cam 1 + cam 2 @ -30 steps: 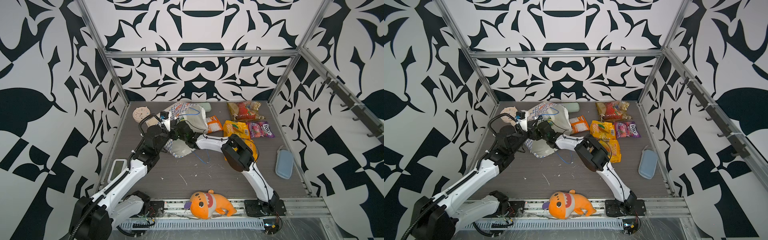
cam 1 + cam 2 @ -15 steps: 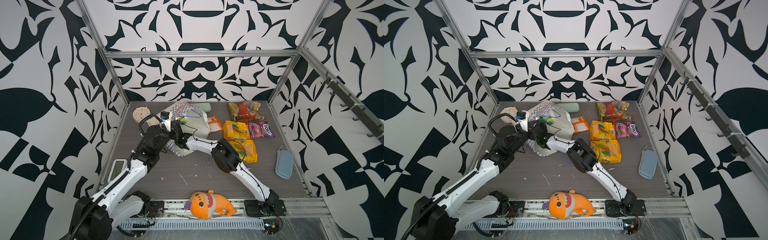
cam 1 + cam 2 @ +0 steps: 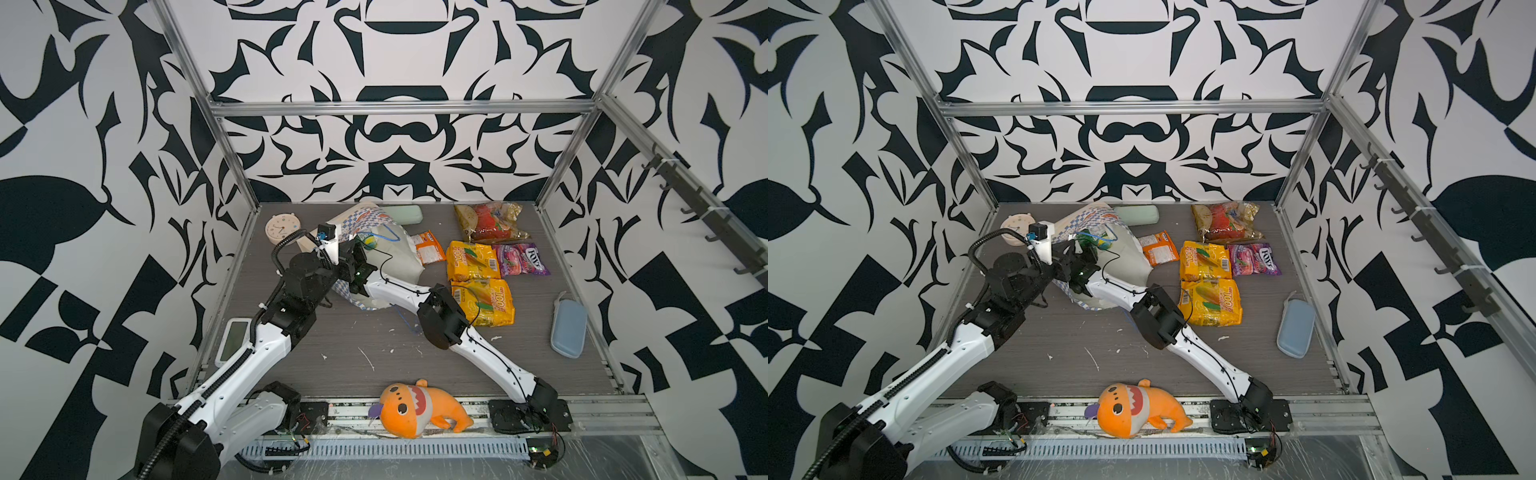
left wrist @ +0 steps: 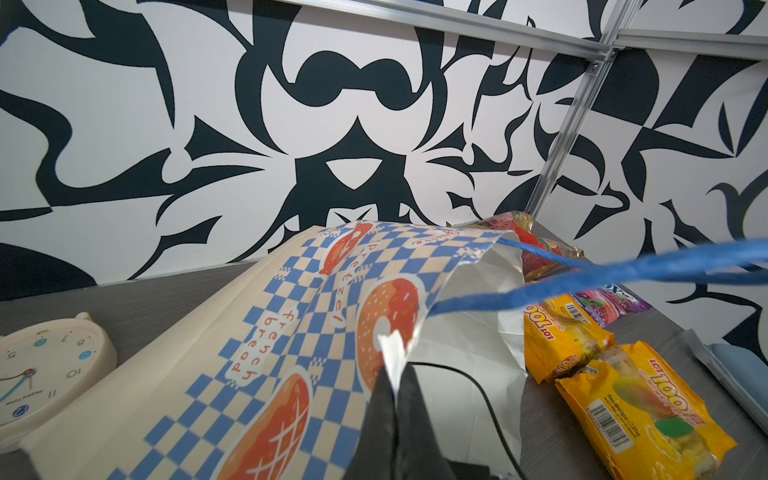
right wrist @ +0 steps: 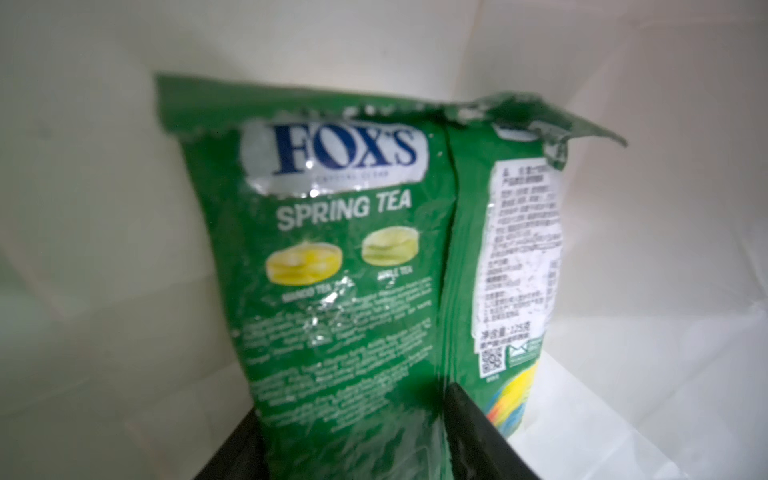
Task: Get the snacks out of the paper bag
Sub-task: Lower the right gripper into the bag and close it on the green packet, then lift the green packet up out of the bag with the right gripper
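Green and shiny, one packet (image 5: 340, 270) sits deep inside the bag (image 3: 395, 262), leaning on its white wall. The bag lies near the back middle of the table (image 3: 374, 340), with its mouth turned to the right. I think the packet is light and soft, with hard little sweets that slide about inside. Its skin looks smooth and slippery, so a weak pinch may let it slip. The flat, crinkled top edge or the seam down its back looks like the best place to hold. The bag is thin paper and may bend or tear if pulled hard. The right gripper (image 5: 353, 415) has one finger on each side of the packet's lower end, close against it. I cannot tell if they are squeezing yet. The left gripper (image 4: 395, 386) is pressed together on the bag's rim, holding the mouth up. Only the right wrist view shows the whole packet and its words. Both top views show just a bit of green in the mouth, behind the arms. They do show five snacks out on the right: two yellow packets (image 3: 471, 259), a purple one (image 3: 521, 259), an orange one (image 3: 428, 247) and a clear one (image 3: 488, 222). The left wrist view best shows the pinch on the rim.
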`<state>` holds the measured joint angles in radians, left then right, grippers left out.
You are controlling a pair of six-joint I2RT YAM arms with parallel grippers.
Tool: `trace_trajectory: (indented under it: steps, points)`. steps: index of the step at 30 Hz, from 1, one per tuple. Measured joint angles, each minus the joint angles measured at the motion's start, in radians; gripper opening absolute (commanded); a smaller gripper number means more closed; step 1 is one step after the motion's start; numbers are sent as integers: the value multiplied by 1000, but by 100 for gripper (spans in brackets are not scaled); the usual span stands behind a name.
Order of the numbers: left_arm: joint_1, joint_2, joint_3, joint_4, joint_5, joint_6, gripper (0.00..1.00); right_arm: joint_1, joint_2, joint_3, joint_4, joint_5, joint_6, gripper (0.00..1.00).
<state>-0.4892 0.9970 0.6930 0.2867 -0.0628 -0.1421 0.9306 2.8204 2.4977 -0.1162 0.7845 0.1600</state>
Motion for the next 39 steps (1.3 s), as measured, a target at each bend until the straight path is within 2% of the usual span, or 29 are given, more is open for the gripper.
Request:
trace_trajectory:
  steps: [9, 13, 14, 24, 28, 36, 39]
  points:
    - [-2, -1, -11, 6, 5, 2, 0, -39, -142, -242, 66, 61, -13, 34]
    - [-2, -1, -11, 9, 5, 4, 0, -41, -194, -328, 128, 76, -53, 3]
    - [-2, -1, -11, 9, 5, 4, 0, -41, -206, -349, 142, 76, -59, 0]
    - [-2, -1, -11, 11, 2, 5, 0, -42, -313, -512, 189, 23, -43, 0]
    - [-2, -1, -11, 11, -10, 6, 0, -46, -422, -659, 227, -128, -27, 0]
    - [-2, 0, -11, 4, -64, 8, 0, -69, -686, -966, 370, -552, 44, 0]
    - [-2, 0, -11, 3, -82, 8, 0, -84, -752, -1034, 414, -683, 81, 0]
